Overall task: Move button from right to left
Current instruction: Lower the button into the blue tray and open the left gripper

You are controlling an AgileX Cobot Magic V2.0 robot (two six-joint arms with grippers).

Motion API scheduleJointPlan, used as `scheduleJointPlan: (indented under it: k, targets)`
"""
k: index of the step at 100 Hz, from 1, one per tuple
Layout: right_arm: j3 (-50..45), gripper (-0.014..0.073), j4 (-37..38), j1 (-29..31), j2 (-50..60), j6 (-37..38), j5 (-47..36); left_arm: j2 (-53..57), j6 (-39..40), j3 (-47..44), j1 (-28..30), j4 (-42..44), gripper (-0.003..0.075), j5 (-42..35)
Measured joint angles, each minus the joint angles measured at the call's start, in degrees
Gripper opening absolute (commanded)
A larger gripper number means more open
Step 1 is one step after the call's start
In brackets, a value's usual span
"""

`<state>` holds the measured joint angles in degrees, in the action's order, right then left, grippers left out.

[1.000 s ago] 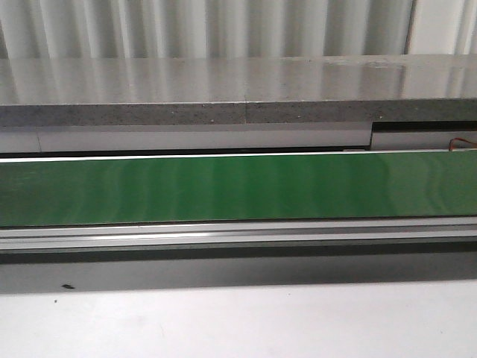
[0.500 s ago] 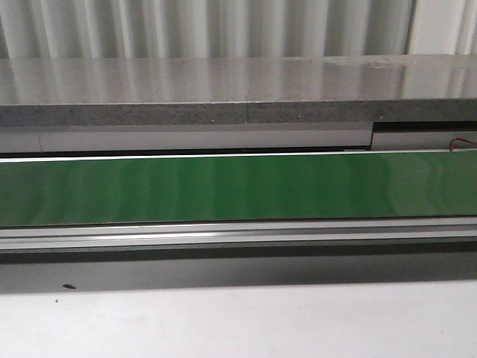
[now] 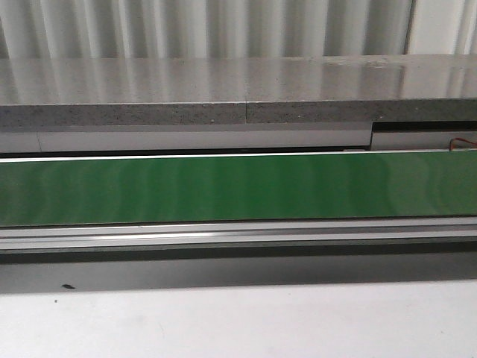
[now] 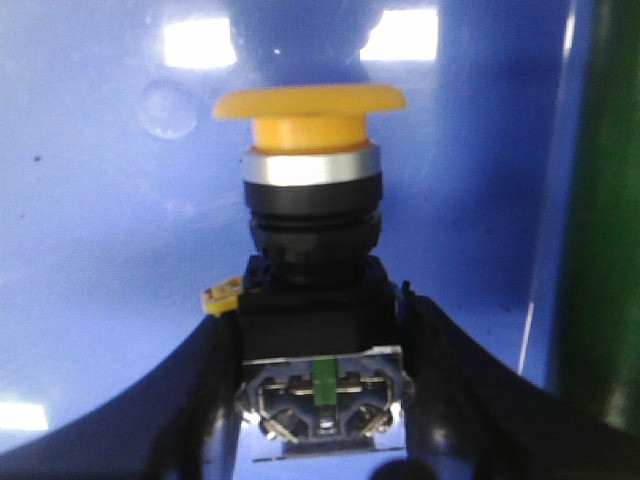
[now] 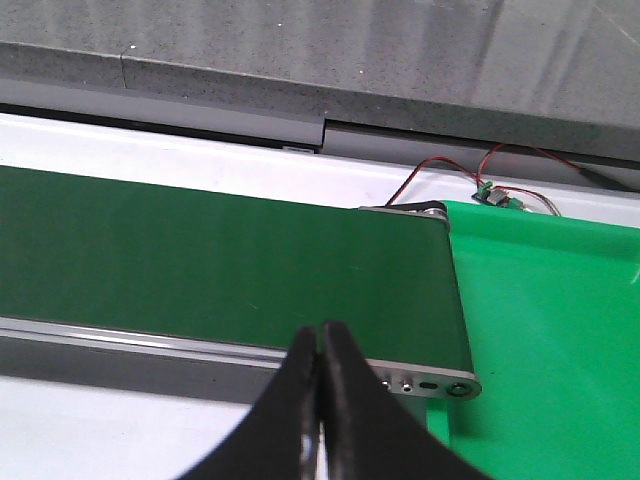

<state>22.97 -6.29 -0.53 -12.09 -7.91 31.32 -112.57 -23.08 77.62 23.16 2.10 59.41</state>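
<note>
The button (image 4: 310,230) shows only in the left wrist view: a yellow-orange cap, silver ring, black collar and blue-grey contact block with a green mark. My left gripper (image 4: 320,345) is shut on its black body, one finger on each side, and holds it over a blue surface (image 4: 100,220). My right gripper (image 5: 322,338) is shut and empty, above the near rail of the green conveyor belt (image 5: 200,250), close to the belt's end. Neither gripper nor the button shows in the front view.
The green belt (image 3: 223,186) runs across the front view, with a grey stone ledge (image 3: 223,89) behind and a white table (image 3: 223,321) in front. A bright green sheet (image 5: 550,320) and red-black wires (image 5: 450,170) lie past the belt's end. A green strip (image 4: 605,200) borders the blue surface.
</note>
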Motion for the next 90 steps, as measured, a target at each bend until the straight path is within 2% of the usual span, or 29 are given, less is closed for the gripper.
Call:
scheduleJointPlan:
  k: [13,23,40,45,72,90]
  targets:
    - [0.0,-0.0048,0.0,0.0,0.0,0.0,0.0,-1.3,-0.1,0.0,0.0,0.0,0.0090,-1.1]
    - [0.0,-0.0048,0.0,0.0,0.0,0.0,0.0,-2.3,-0.1,0.0,0.0,0.0,0.0165,-1.3]
    - [0.0,-0.0048,0.0,0.0,0.0,0.0,0.0,-2.6,-0.1,0.1,0.0,0.0,0.0465,-1.5]
    - [0.0,-0.0048,0.0,0.0,0.0,0.0,0.0,-2.8,-0.1,0.1,0.0,0.0,0.0509,-1.6]
    - [0.0,-0.0048,0.0,0.0,0.0,0.0,0.0,-3.0,-0.1,0.1,0.0,0.4,0.0512,-2.4]
    - [0.0,-0.0048,0.0,0.0,0.0,0.0,0.0,1.0,-0.1,0.1,-0.1,0.4,0.0512,-2.4]
